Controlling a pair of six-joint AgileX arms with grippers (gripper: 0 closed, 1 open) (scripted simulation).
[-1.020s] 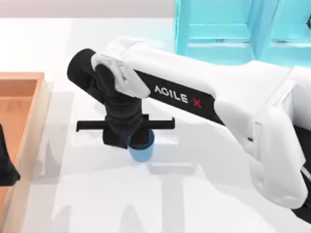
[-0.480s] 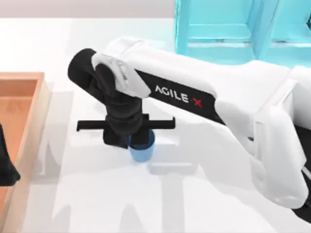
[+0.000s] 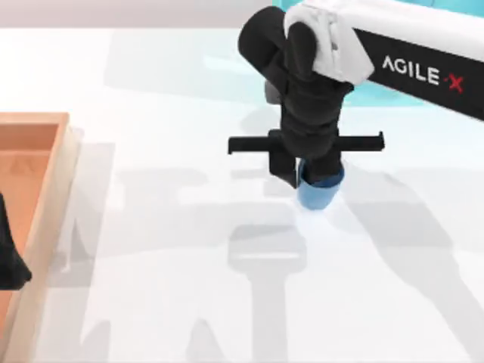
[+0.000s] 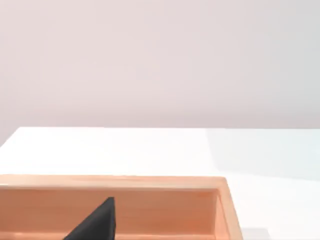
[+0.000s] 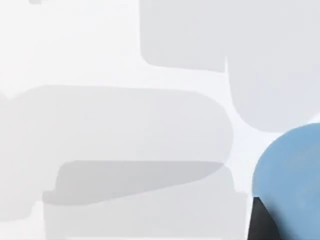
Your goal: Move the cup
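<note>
The small blue cup point(image 3: 321, 190) hangs upright from my right gripper point(image 3: 308, 176), which is shut on its rim. Both are right of the table's middle, toward the back, and the gripper's shadow point(image 3: 268, 257) lies apart from them on the white top, nearer the front. In the right wrist view the cup's blue side point(image 5: 292, 177) shows beside one black fingertip point(image 5: 259, 224), with the bare table beneath. My left gripper point(image 3: 9, 261) stays parked at the left edge, over the wooden tray.
A wooden tray point(image 3: 47, 151) with raised walls takes up the left side and also appears in the left wrist view point(image 4: 150, 182). A turquoise cabinet point(image 3: 386, 94) stands at the back right, largely behind my right arm. White tabletop spreads across the middle and front.
My right arm has swung to the right and toward the back with the cup held in its gripper, away from the spot left of centre. The left arm has not moved.
</note>
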